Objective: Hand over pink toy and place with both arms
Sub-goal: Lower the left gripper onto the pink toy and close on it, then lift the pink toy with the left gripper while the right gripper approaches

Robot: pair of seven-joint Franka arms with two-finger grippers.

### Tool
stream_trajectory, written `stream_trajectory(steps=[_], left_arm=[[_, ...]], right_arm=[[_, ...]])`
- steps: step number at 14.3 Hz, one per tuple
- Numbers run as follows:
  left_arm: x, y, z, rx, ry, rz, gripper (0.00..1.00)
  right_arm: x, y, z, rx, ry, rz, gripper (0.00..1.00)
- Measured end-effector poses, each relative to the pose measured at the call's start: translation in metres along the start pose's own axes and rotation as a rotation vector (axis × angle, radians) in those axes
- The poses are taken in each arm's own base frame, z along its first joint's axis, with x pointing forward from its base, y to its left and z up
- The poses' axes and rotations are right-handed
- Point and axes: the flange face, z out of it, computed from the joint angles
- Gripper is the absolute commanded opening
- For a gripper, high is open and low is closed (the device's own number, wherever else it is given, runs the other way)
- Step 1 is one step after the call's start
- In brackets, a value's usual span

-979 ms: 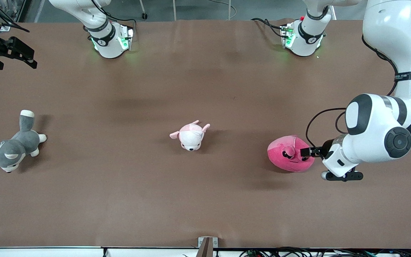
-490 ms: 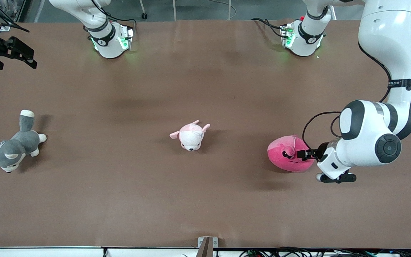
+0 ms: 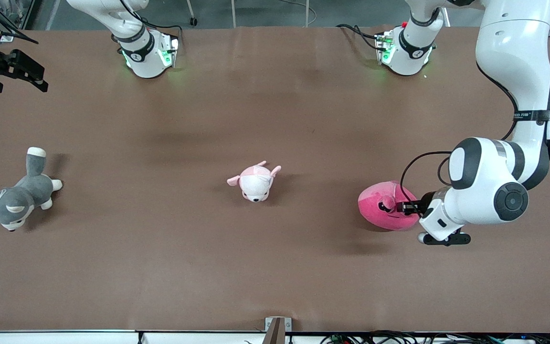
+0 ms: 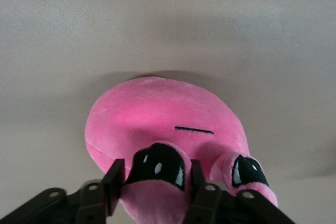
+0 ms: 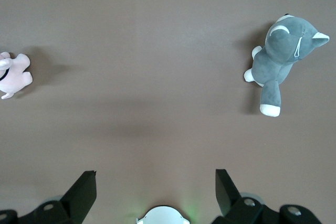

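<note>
Pink toy [image 3: 388,212] lies on the table [image 3: 275,267] toward the left arm's end, one bulging eye between the left gripper's [image 4: 152,182] half-closed fingers; they should clamp firmly before lifting, while the right gripper [image 5: 156,190] waits, spread, above the table's right-arm end.

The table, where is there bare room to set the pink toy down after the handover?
The table is bare between the husky plush and the puppy plush, and all along the camera-side edge. It is crowded only where the left gripper closes around the pink toy's eye. The right gripper, open, waits high above.
</note>
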Motion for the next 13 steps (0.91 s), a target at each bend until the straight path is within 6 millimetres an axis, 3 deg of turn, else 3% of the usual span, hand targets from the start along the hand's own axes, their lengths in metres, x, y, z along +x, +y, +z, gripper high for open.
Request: stream_trajectory(steps=[3, 6, 10, 13], left_arm=[[0.000, 0.000, 0.000, 0.000, 0.001, 0.001, 0.15], [-0.001, 0.008, -0.001, -0.006, 0.002, 0.013, 0.00], [0.000, 0.015, -0.009, -0.044, 0.012, 0.009, 0.00], [-0.002, 0.034, -0.037, -0.124, 0.049, -0.025, 0.00]], right_arm=[[0.000, 0.002, -0.001, 0.003, 0.005, 0.005, 1.00], [0.000, 0.002, -0.014, 0.007, 0.032, 0.005, 1.00], [0.005, 0.001, -0.017, 0.013, 0.041, 0.004, 1.00], [0.009, 0.001, -0.018, 0.025, 0.041, 0.004, 1.00]])
